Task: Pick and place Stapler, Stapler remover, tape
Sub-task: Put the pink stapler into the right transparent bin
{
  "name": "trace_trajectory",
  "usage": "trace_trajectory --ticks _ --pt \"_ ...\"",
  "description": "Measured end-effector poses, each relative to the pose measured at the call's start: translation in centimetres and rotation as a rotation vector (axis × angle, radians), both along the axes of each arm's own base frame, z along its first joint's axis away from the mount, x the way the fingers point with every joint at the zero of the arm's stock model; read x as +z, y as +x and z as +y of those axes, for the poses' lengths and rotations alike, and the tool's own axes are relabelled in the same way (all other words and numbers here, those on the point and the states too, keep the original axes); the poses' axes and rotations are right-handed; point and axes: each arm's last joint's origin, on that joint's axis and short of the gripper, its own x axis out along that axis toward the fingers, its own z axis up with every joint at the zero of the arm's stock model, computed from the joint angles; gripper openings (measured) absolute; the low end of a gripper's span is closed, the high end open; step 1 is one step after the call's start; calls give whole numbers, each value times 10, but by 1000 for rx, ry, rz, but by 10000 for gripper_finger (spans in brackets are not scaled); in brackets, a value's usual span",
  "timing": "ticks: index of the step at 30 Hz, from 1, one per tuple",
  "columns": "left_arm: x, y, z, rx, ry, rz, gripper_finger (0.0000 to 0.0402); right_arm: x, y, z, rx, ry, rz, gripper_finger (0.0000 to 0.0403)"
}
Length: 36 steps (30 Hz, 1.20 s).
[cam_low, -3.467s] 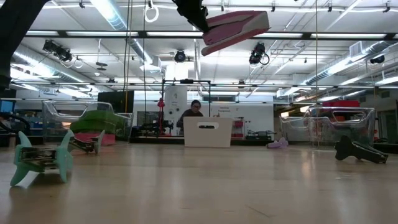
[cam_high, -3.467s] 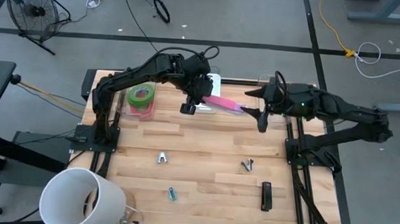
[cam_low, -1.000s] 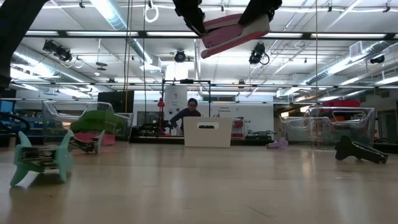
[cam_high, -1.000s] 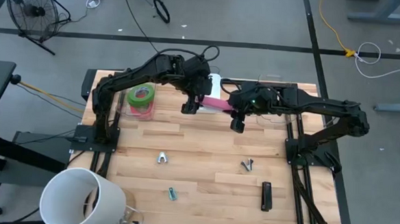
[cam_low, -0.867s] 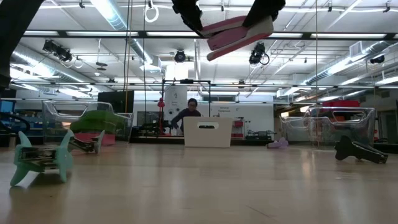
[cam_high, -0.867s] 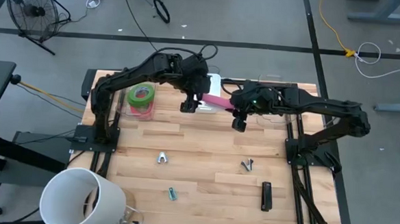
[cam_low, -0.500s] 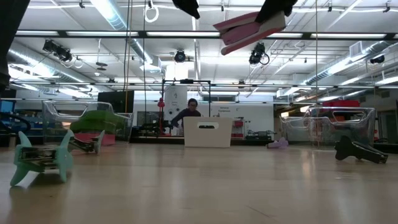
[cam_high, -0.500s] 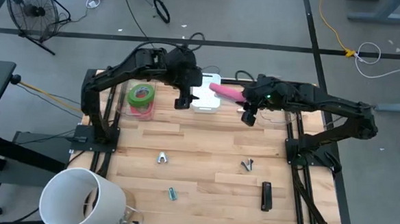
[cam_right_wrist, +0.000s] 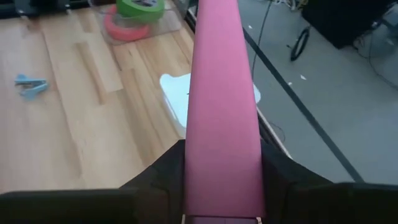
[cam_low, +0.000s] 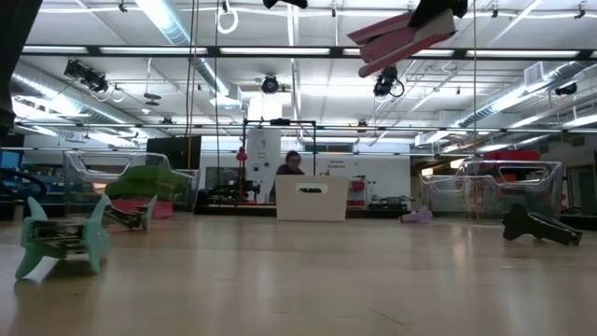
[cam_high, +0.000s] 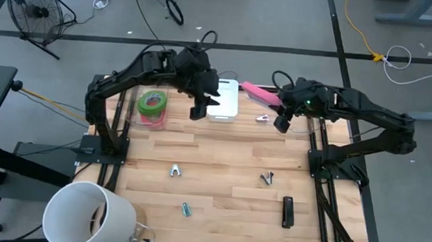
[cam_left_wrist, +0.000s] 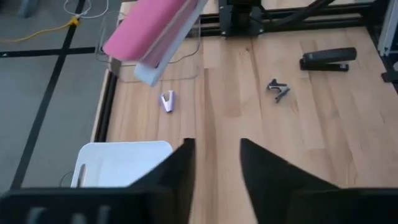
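right gripper (cam_high: 279, 102) jaws clamping pink stapler (cam_high: 260, 94) aloft near table's far edge, left gripper (cam_high: 202, 105) jaws parted

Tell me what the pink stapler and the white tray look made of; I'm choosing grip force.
The pink stapler, clamped in the right gripper, looks like smooth matte plastic: even colour, no glare. The white tray looks like moulded plastic, judging by its rounded corners and a cut-out handle. The left gripper is open.

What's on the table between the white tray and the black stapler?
In the high view, between the white tray and the black stapler there is bare wood with two small staple removers, one pale purple and one grey.
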Motion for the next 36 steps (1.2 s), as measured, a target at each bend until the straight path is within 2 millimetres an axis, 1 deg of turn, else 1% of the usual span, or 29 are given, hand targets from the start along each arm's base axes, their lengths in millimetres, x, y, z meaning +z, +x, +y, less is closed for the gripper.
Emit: trace_trajectory --ticks 5,8,10,16,18,20,24,28,36 --pt "0 0 0 8 -10 0 51 1 -8 0 -43 -18 10 133" --pt "0 0 -1 -34 -43 -5 17 3 -11 0 -55 -26 2 133" --pt "-1 0 -1 -24 -61 -2 6 4 -13 1 -60 -20 -4 133" --pt "1 0 3 0 -48 -23 3 3 -17 1 -64 -12 17 133" --pt "-2 5 4 5 -45 -52 3 2 -17 1 -64 -10 22 133" --pt "-10 14 6 14 -53 -77 2 2 -17 1 -64 -11 20 133" --pt "-33 28 9 15 -72 -83 2 2 -17 1 -65 -11 19 133" --pt "-52 41 9 -36 -140 -133 1 2 -17 1 -65 -10 19 133" --pt "-84 56 -4 -35 -165 -153 1 0 -20 0 -132 -6 33 133"
